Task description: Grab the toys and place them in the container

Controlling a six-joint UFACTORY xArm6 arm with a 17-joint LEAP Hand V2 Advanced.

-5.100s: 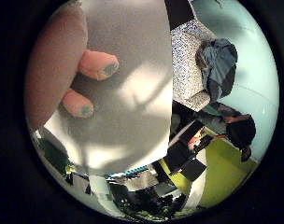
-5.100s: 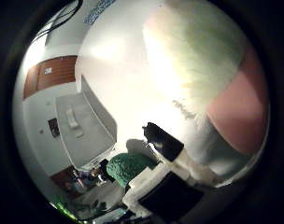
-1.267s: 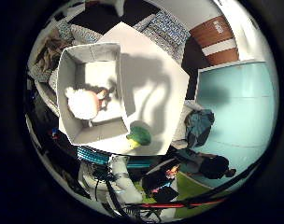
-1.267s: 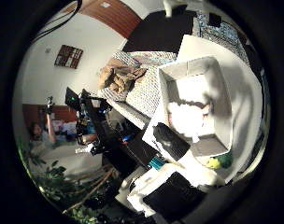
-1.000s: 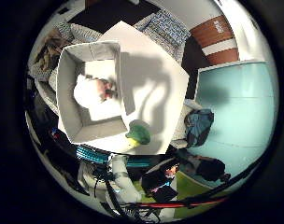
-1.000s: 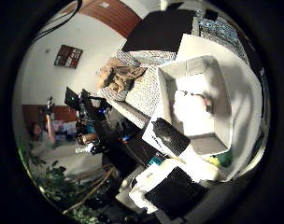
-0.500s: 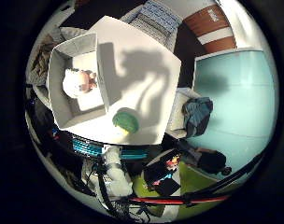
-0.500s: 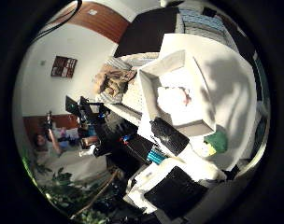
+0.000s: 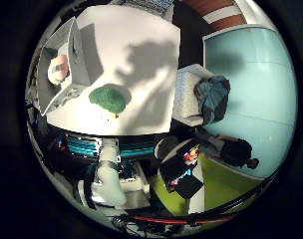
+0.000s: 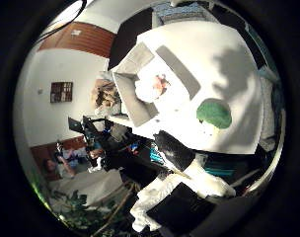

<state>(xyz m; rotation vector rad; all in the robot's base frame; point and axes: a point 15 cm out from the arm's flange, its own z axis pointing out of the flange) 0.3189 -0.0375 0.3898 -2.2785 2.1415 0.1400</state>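
Observation:
A white open container [image 10: 127, 61] stands on a white table [image 10: 204, 54], near one edge. A white plush toy with pink feet [image 10: 153, 87] lies inside it; the little finger side palm view shows it too [image 9: 59, 70]. A green round toy [image 9: 110, 98] lies on the table beside the container, near the table's edge; the thumb side palm view also shows it [image 10: 214, 113].
A chair with a dark bag [image 9: 211, 95] stands at the table's side in front of a teal wall [image 9: 253, 70]. The arm's base [image 9: 107, 179] stands beyond the table edge near the green toy. A brown cloth [image 10: 104, 96] lies beyond the container.
Five seconds ago the plush toy filled the views, close to the palm; now it lies in the container. The camera has since shifted from over the container toward the green toy.

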